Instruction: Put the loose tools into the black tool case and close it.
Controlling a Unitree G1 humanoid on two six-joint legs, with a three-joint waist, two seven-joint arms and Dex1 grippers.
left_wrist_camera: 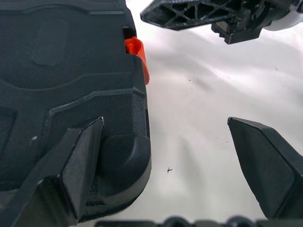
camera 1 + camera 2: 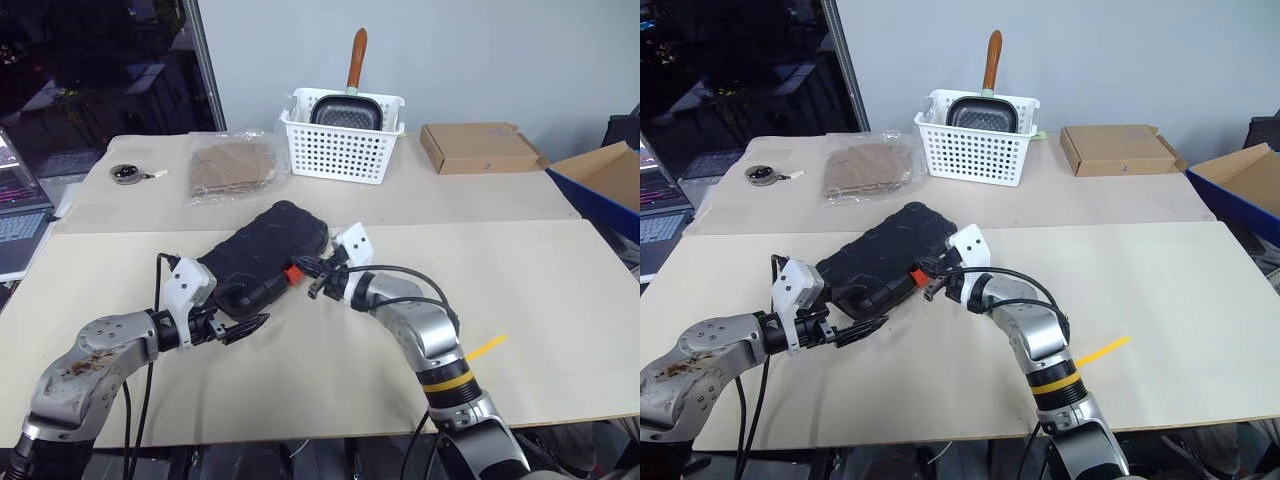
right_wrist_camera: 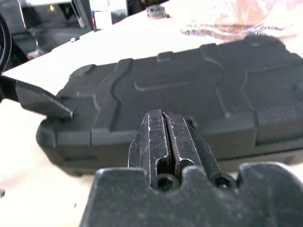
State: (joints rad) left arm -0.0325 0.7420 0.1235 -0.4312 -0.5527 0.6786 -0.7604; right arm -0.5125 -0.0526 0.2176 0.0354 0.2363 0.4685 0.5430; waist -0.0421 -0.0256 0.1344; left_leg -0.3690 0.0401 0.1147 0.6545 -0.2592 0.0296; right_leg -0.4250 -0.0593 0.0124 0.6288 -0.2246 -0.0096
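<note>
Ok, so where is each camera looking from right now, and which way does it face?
Head stereo pair: looks forward and down over the table; the closed black tool case lies between both arms.
Left wrist: looks along the open left pincer; one finger lies over the case's corner, and the right pincer shows beyond.
Right wrist: looks along the shut right pincer at the case's side.
Shared: every view shows the case; its orange latch shows from head and left wrist.
</note>
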